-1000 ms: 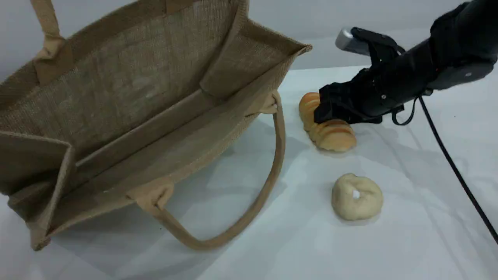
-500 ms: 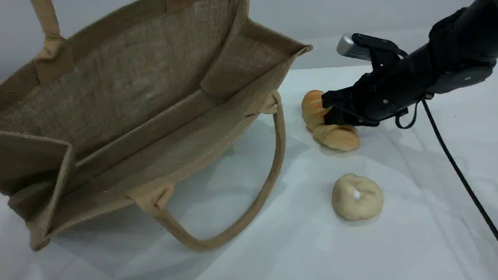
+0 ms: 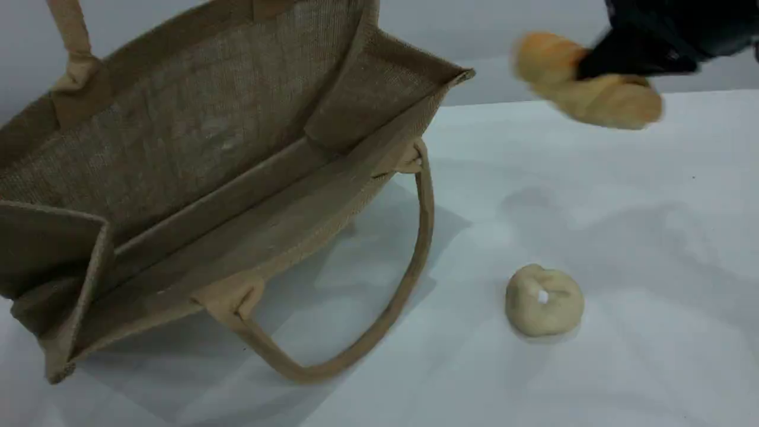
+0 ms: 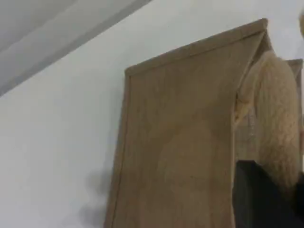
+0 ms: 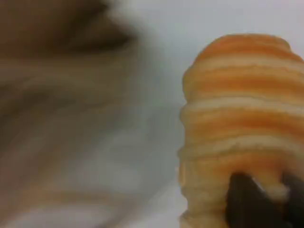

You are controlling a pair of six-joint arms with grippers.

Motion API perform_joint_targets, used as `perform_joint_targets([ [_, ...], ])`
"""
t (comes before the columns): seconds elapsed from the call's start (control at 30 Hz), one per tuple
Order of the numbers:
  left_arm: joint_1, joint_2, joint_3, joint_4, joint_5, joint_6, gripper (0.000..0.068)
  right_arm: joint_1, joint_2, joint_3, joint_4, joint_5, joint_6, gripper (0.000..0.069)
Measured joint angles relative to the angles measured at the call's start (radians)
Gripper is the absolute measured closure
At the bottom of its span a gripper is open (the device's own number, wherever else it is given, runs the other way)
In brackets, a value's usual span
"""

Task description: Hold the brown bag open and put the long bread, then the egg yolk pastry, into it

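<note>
Left: the bag [image 3: 195, 178] stood open on the table [image 3: 622, 367], mouth tilted toward the camera, one handle [image 3: 74, 53] drawn up out of the top of the scene view, the other loop [image 3: 379, 320] slack on the table. The left gripper [image 4: 266, 197] was clamped on the raised handle, as seen in the left wrist view.

Middle: the pastry [image 3: 544, 300] sat alone on the table, well apart from the bag.

Right: the right gripper [image 3: 616, 62] was closed on the bread [image 3: 587, 80], held clear above the table near the top edge, blurred. The wrist view showed a fingertip [image 5: 247, 202] biting near the middle of the loaf.

Risks, as judged: the grip could let the loaf pivot or slip in transit. A low approach could catch the bag's near corner [image 3: 456, 74] and fold the mouth shut.
</note>
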Motion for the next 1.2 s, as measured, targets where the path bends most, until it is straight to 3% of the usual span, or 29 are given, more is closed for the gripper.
perform_joint_targets([
  [0.13, 0.0, 0.0, 0.0, 0.0, 0.0, 0.001, 0.0598, 0.102, -0.089, 0.051, 0.051, 0.175, 0.005, 0.0618],
  [0.3, 0.0, 0.0, 0.0, 0.0, -0.001, 0.001, 0.0598, 0.283, -0.089, 0.051, 0.142, 0.23, 0.018, 0.0628],
  [0.4, 0.0, 0.0, 0.0, -0.006, 0.0, 0.001, 0.0598, 0.406, -0.064, 0.043, 0.226, 0.179, 0.005, 0.0628],
  [0.57, 0.0, 0.0, 0.0, -0.039, 0.0, 0.001, 0.0598, 0.541, 0.034, -0.026, 0.327, -0.049, -0.002, 0.063],
  [0.8, 0.0, 0.0, 0.0, -0.049, -0.001, 0.001, 0.0598, 0.567, 0.203, -0.172, 0.329, -0.164, 0.015, 0.0632],
  [1.03, 0.0, 0.0, 0.0, -0.056, 0.0, 0.002, 0.0598, 0.567, 0.268, -0.251, 0.326, -0.242, 0.039, 0.0631],
  [1.13, 0.0, 0.0, 0.0, -0.056, 0.0, 0.005, 0.0598, 0.567, 0.267, -0.27, 0.319, -0.244, 0.038, 0.0592],
  [1.2, 0.0, 0.0, 0.0, -0.056, 0.0, 0.008, 0.0598, 0.567, 0.267, -0.275, 0.317, -0.247, 0.031, 0.0528],
])
